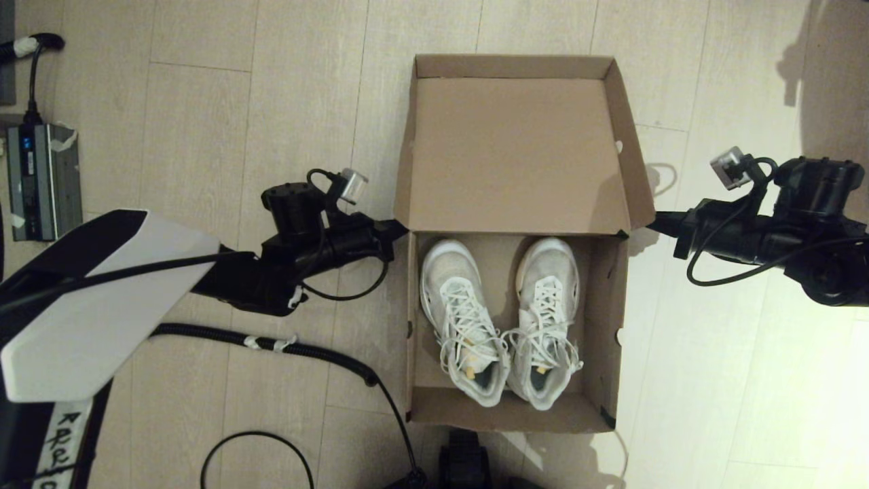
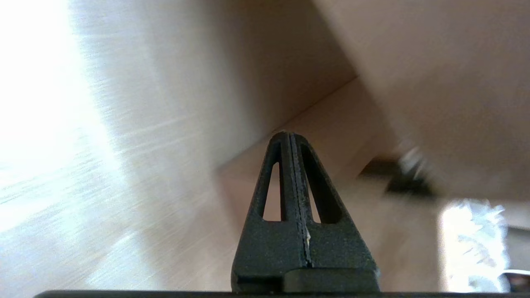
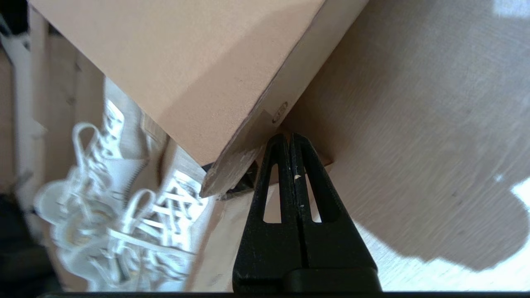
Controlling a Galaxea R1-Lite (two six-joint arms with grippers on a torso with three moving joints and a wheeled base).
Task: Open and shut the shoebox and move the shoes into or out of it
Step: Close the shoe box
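Both shoes side by side inside open shoebox, toes toward raised lid, box on pale wood floor. Left tool, fingers pressed together, tip at left hinge corner under lid edge. Right tool, fingers likewise pressed together, tip at right hinge corner. Grey power unit well apart, far left on floor.
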